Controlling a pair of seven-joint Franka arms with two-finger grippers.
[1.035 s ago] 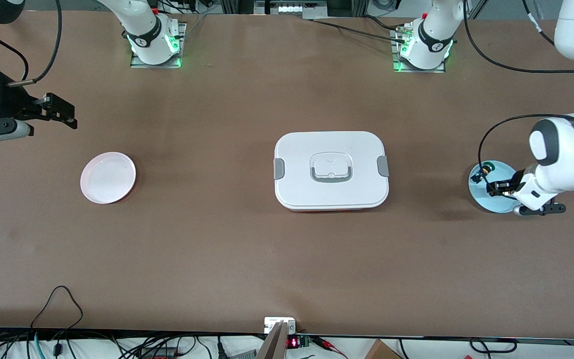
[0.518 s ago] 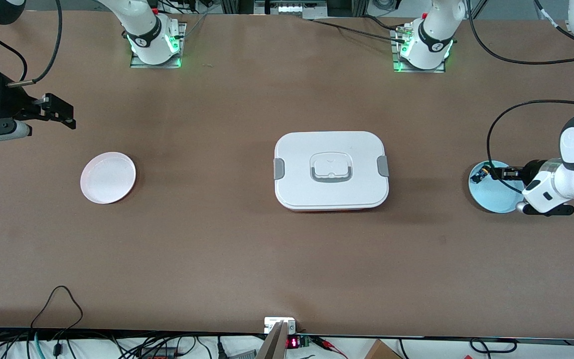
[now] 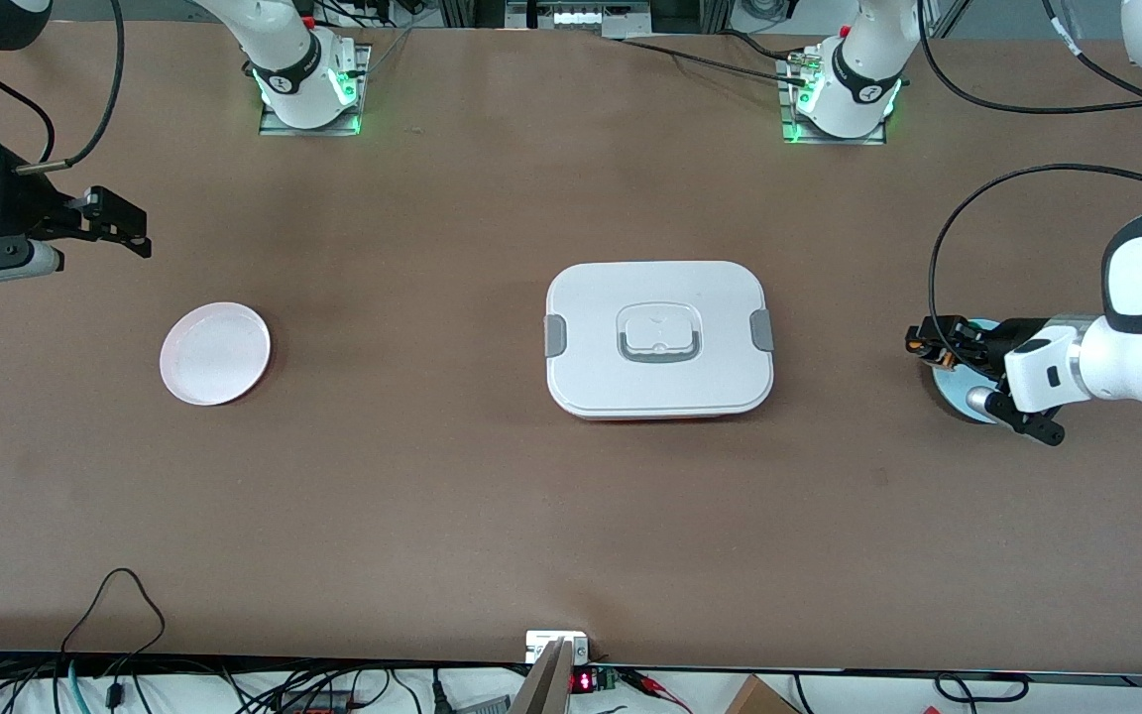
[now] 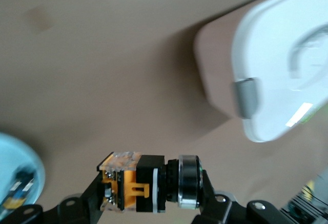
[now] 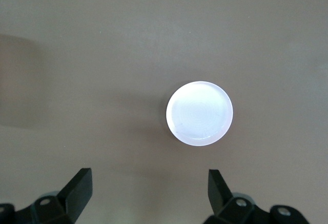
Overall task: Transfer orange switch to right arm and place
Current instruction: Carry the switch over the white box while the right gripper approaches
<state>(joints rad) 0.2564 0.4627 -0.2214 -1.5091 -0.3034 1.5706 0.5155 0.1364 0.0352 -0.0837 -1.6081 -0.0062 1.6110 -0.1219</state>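
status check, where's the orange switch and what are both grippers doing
Left gripper shut on orange switch, over blue dish. Right gripper open, waiting above pink dish. White lidded box sits between the arms.

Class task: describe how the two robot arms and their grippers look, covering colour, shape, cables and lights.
Both arms are white, with green-lit bases. The right gripper is black, below a ribbed silver cylinder with a blue light. The left gripper has black linkage fingers on a white block, with a black cable looping above.

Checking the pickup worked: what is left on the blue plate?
On the blue plate one small dark switch shows at its edge; the left gripper, shut on the orange switch, covers most of it in the front view.
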